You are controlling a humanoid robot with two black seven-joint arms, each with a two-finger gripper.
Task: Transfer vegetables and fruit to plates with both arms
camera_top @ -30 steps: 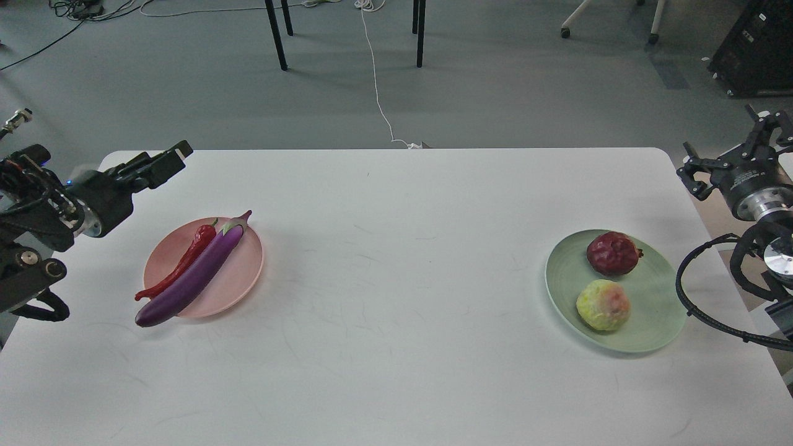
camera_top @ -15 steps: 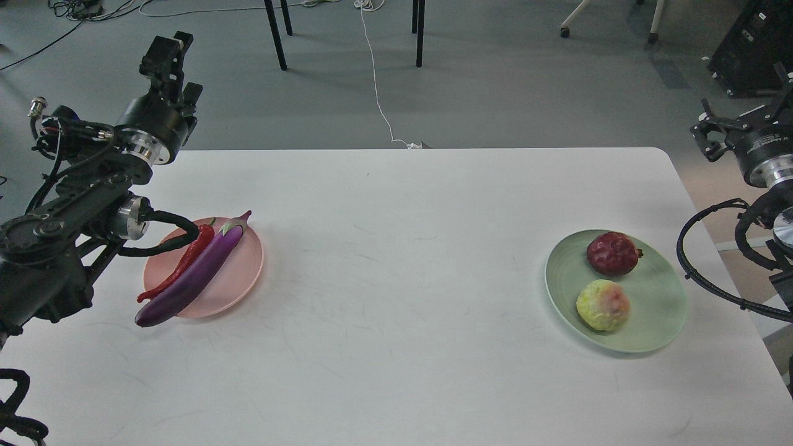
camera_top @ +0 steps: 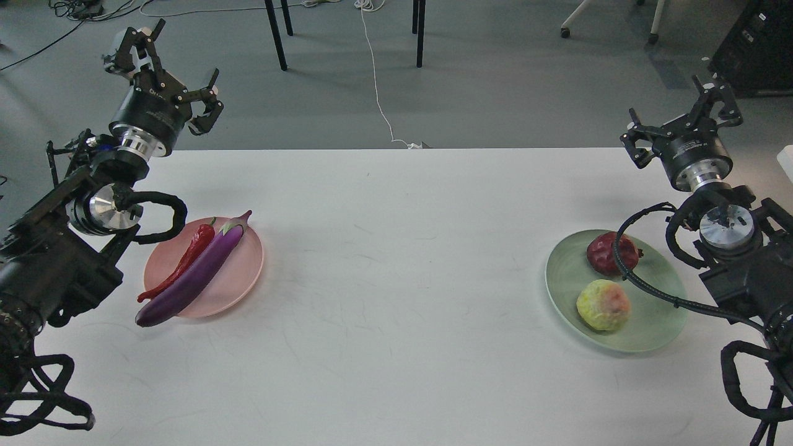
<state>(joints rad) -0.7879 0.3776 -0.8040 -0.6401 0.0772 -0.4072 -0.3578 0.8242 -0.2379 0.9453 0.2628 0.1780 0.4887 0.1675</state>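
The purple eggplant (camera_top: 192, 277) and the red chili pepper (camera_top: 184, 262) lie side by side on the pale pink plate (camera_top: 240, 272) at the table's left; the eggplant's end overhangs the rim. The dark red fruit (camera_top: 604, 253) and the yellow-green fruit (camera_top: 603, 304) sit on the pale green plate (camera_top: 650, 325) at the right. My left gripper (camera_top: 173, 69) is open and empty, raised beyond the table's far left edge. My right gripper (camera_top: 678, 119) is open and empty, raised above the far right edge. A black cable of the right arm crosses the green plate.
The white table (camera_top: 396, 297) spans the view. Black chair legs (camera_top: 276, 34) and a white cable (camera_top: 375, 74) are on the grey floor behind it. A black box (camera_top: 759, 43) stands at the back right.
Both arms have swung up and inward. The left gripper has turned so its spread fingers show. The right arm has moved left over the table's right edge. The food has not moved.
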